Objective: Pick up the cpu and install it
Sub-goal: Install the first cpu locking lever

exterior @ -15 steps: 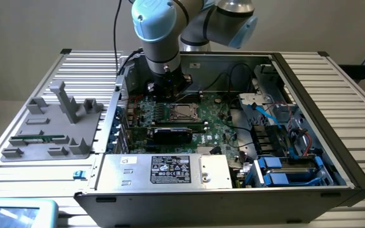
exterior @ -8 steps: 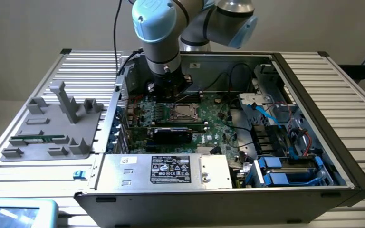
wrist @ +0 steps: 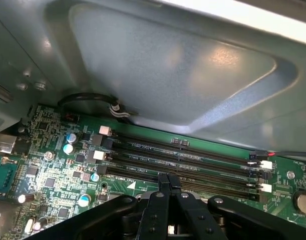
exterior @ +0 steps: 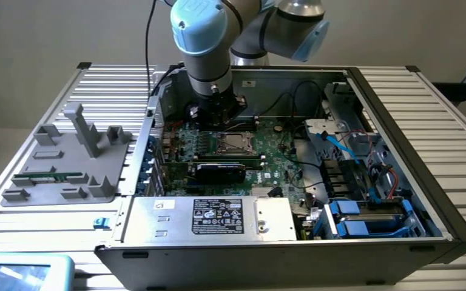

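I saw the table (exterior: 451,145) w/ open PC case (exterior: 257,260) on it; arm (exterior: 204,42) reached down inside over the mobo (exterior: 278,160). Grey tray (exterior: 55,163) w/ RAM stick (exterior: 47,177) lay at exterior view's left. By the socket (exterior: 250,144) hung the gripper (exterior: 216,120), fingers (wrist: 164,186) pinched together, holding nothing I could see. The cpu (exterior: 235,144) looked seated in socket, silver top up.

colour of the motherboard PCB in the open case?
Green. The flat printed-circuit motherboard shows best in the wrist view.

On the table (exterior: 435,109), a tray (exterior: 55,179) lies at the exterior view's left of the case (exterior: 257,264).
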